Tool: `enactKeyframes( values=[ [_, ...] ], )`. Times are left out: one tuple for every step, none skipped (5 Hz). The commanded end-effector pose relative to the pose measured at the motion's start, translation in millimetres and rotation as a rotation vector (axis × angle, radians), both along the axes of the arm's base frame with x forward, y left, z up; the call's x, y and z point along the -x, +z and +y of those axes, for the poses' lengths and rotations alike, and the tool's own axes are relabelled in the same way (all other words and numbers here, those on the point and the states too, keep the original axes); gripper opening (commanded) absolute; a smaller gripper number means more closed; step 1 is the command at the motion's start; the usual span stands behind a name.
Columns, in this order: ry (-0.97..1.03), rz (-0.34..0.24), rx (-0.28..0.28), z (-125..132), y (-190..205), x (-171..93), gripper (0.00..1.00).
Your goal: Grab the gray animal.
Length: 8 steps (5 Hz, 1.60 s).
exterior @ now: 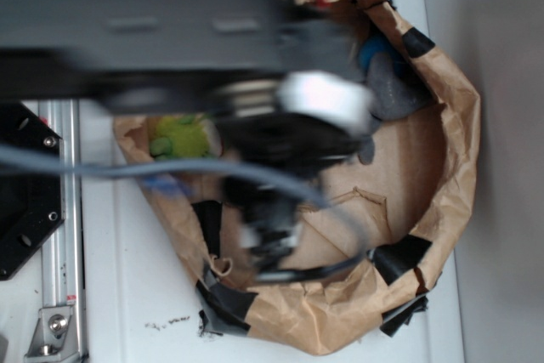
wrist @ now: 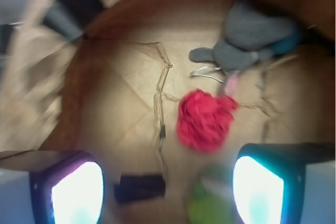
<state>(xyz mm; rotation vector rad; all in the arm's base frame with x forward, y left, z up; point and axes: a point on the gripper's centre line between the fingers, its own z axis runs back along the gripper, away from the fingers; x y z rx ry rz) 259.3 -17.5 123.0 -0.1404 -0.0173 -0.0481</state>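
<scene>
White desk carried a brown paper bag rolled down into a bowl shape, its rim patched with black tape. In the exterior view the black robot arm stretched across the top of the frame, blurred, and covered much of the bag's opening; a gray cable ran beneath it. A metal rail lay along the desk's left edge. Inside the bag, the gray animal lay against the far wall in the wrist view, toward the upper right, with a blue patch on its right side and a pale pink pointed piece below the body; thin pale limbs trailed toward the bag floor. The red ruffled ball sat just below it on the creased paper floor, near but apart as far as the blur allowed. The green plush lay at the bottom edge, partly cut off, beside the right finger. The pincer was spread wide, both fingers glowing at the lower corners with nothing between them, hanging above the bag floor and well apart from the gray animal. Both views were blurred.
</scene>
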Motion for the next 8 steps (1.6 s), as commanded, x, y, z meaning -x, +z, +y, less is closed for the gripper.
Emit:
enactKeyframes(
  values=[
    [0.174,-0.151,-0.092,13,-23,-34,1.00],
    [0.246,-0.205,-0.149,31,-34,-41,1.00],
    [0.280,-0.250,-0.188,46,-42,-49,1.00],
    [0.348,-0.275,-0.233,61,-57,-65,1.00],
    [0.379,-0.273,-0.259,50,-72,-83,1.00],
    [0.387,-0.238,-0.326,54,-90,-88,1.00],
    [0.406,-0.213,-0.351,62,-98,-88,0.00],
    [0.365,-0.197,-0.312,54,-73,-79,0.00]
  ],
)
